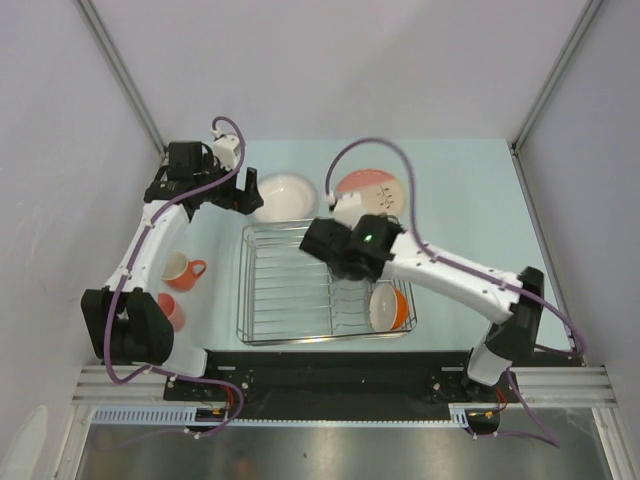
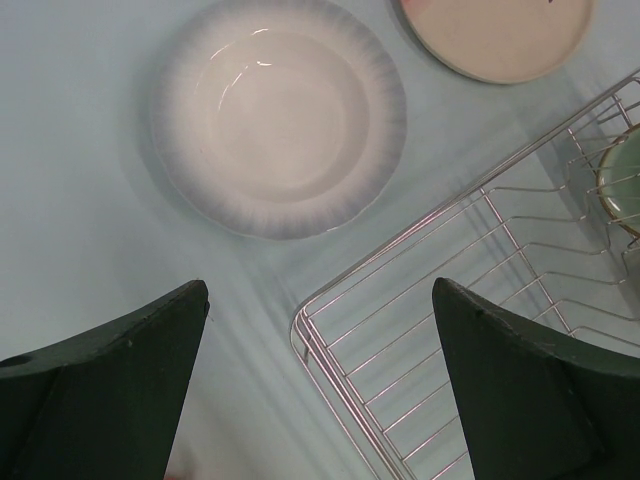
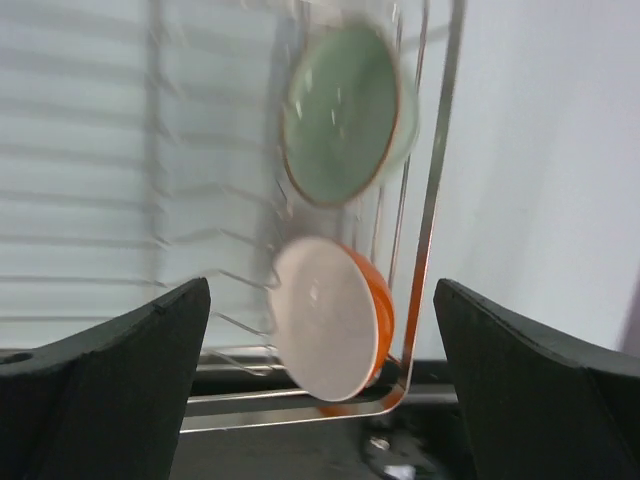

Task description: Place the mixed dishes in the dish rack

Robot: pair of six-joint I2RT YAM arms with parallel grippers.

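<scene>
The dish rack [image 1: 290,290] is a chrome wire rack at the table's middle. An orange-outside white-inside bowl [image 1: 388,307] stands on edge at its near right corner. In the right wrist view that bowl [image 3: 325,320] has a sage green bowl [image 3: 345,115] standing on edge beyond it. A white shallow bowl [image 1: 285,195] and a pink-and-cream plate [image 1: 375,190] lie behind the rack. An orange mug [image 1: 182,270] and a small pink cup [image 1: 170,310] are left of the rack. My left gripper [image 1: 245,195] is open and empty beside the white bowl [image 2: 280,115]. My right gripper [image 1: 320,240] is open and empty above the rack.
The left wrist view shows the rack's far left corner [image 2: 310,330] under the open jaws, the plate's edge [image 2: 495,35] and a bit of the green bowl [image 2: 620,185]. Grey walls close in the table on both sides. A black rail runs along the near edge [image 1: 330,370].
</scene>
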